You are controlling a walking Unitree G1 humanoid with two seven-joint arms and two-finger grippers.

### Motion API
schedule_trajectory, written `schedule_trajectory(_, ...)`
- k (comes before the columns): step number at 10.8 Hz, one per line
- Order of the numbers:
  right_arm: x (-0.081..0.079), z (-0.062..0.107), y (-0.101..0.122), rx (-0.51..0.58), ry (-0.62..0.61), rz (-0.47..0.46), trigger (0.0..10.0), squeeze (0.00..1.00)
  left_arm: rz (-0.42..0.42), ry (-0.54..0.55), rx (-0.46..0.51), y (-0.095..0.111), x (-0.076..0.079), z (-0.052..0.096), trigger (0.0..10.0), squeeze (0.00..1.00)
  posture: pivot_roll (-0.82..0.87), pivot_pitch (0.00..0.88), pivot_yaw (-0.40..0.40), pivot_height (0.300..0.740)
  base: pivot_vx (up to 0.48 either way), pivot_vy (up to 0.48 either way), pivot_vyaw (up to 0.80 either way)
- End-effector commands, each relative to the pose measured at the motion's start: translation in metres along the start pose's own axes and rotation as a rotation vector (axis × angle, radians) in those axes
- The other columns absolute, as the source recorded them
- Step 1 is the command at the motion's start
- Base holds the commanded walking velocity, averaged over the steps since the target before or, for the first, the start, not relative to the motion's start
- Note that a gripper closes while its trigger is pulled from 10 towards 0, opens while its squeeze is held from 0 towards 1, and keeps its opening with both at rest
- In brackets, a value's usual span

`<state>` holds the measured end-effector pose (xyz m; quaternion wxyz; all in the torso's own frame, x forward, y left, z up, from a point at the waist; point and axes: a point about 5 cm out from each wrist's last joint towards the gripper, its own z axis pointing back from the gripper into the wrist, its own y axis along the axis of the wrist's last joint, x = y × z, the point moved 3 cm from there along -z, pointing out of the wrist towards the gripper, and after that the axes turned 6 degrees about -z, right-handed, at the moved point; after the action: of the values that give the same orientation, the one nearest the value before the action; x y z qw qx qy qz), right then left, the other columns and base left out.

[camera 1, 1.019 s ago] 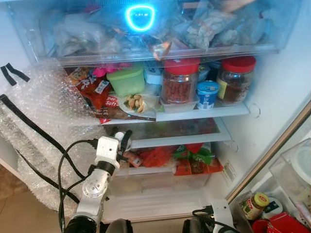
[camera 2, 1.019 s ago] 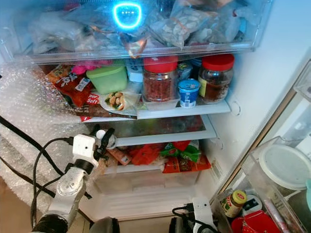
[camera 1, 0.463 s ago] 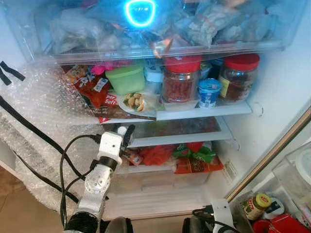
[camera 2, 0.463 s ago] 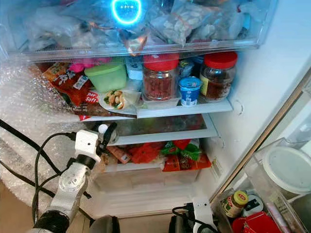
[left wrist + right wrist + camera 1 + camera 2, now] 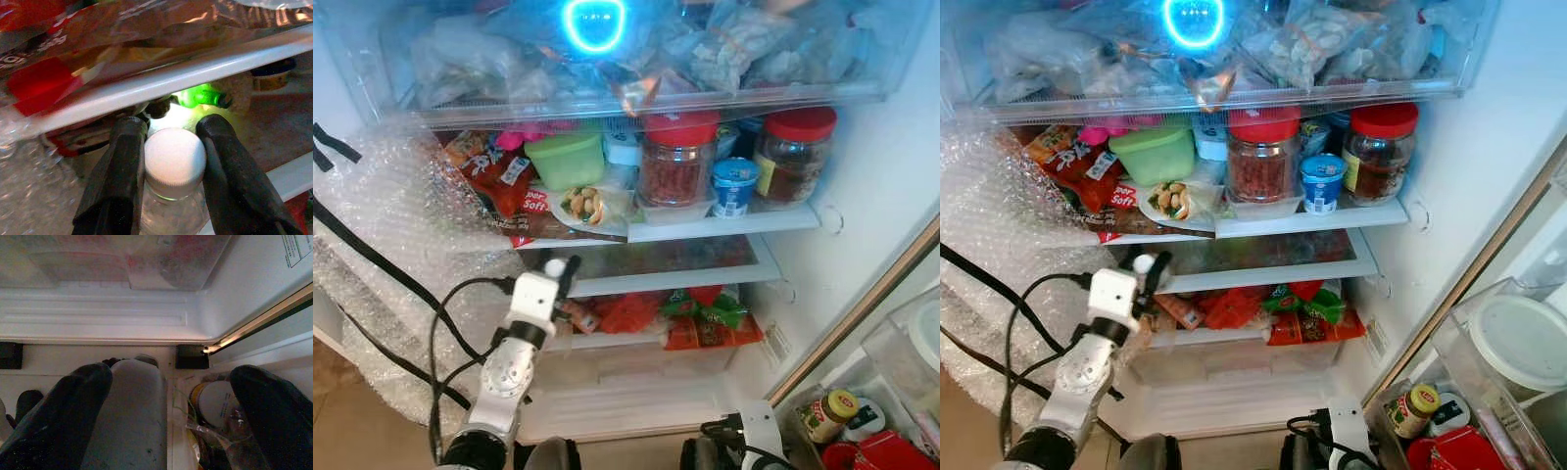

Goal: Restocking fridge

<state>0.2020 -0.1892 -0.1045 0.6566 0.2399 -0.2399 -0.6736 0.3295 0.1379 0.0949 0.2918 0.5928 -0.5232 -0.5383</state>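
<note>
Bottle (image 5: pixel 173 169), clear with a white cap, is clamped between the left gripper's (image 5: pixel 172 161) jaws, one black finger each side just under the cap. Gripper is raised to the front edge of the fridge's middle glass shelf (image 5: pixel 705 276), near its left end, bottle cap (image 5: pixel 553 267) level with that edge. In the left wrist view a green bottle (image 5: pixel 203 96) lies further back on that shelf. Shelf above (image 5: pixel 724 227) carries two red-lidded jars (image 5: pixel 676 162), a blue-lidded yogurt cup (image 5: pixel 733 187), a green tub (image 5: pixel 568 160) and red snack bags (image 5: pixel 499 181) at its left end. Red and green packets (image 5: pixel 700 318) sit on the lower shelf over the drawer. Bubble wrap (image 5: pixel 391 225) covers the fridge's left side. Right gripper (image 5: pixel 171 416) hangs low by the fridge's bottom front edge, jaws apart, holding nothing.
</note>
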Motion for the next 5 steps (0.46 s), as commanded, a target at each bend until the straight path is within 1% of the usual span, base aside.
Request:
schedule_trajectory(1, 0.003, 0.000, 0.004, 0.019, -0.009, -0.010, 10.0, 0.00, -0.018, -0.009, -0.052, -0.011, 0.000, 0.005, 10.0, 0.00, -0.05, 0.038, -0.004, 0.641, 0.000, 0.000, 0.00)
schedule_trajectory(2, 0.003, 0.000, 0.004, 0.019, -0.009, -0.009, 10.0, 0.00, 0.018, 0.009, -0.123, -0.025, -0.001, 0.017, 10.0, 0.00, -0.05, 0.038, -0.004, 0.641, 0.000, 0.000, 0.00)
schedule_trajectory(5, 0.001, -0.001, 0.005, 0.019, -0.001, -0.005, 10.0, 0.00, 0.077, 0.043, -0.228, -0.046, -0.001, 0.038, 10.0, 0.00, -0.04, 0.034, -0.005, 0.641, 0.000, 0.000, 0.00)
